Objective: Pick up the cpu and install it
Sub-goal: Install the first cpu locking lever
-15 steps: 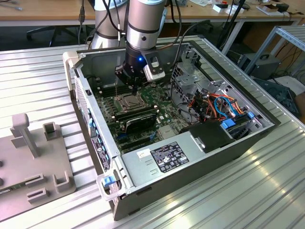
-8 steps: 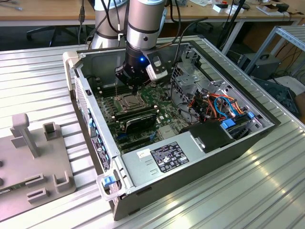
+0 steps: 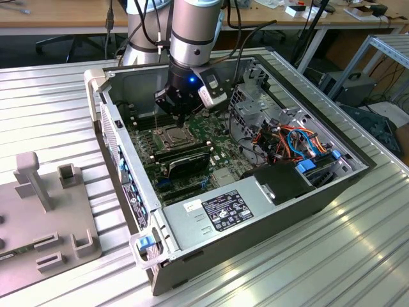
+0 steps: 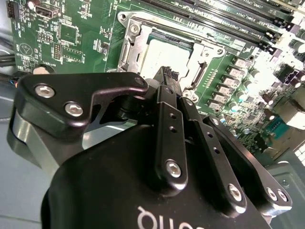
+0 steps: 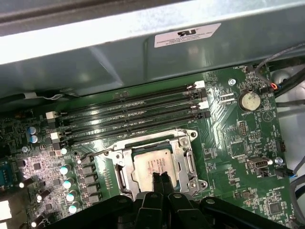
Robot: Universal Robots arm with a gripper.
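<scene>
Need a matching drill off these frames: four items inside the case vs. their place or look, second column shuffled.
Things:
1. cpu
2. gripper
3. coin battery
4. memory slots

Place or look:
A. long black parallel rows
B. round silver disc on the green board
C. lying flat in the metal-framed socket
D. over the socket, fingers together

Pairs: 1-C, 2-D, 3-B, 4-A

Bright, even light; glare on case rim (image 5: 95,40)
</scene>
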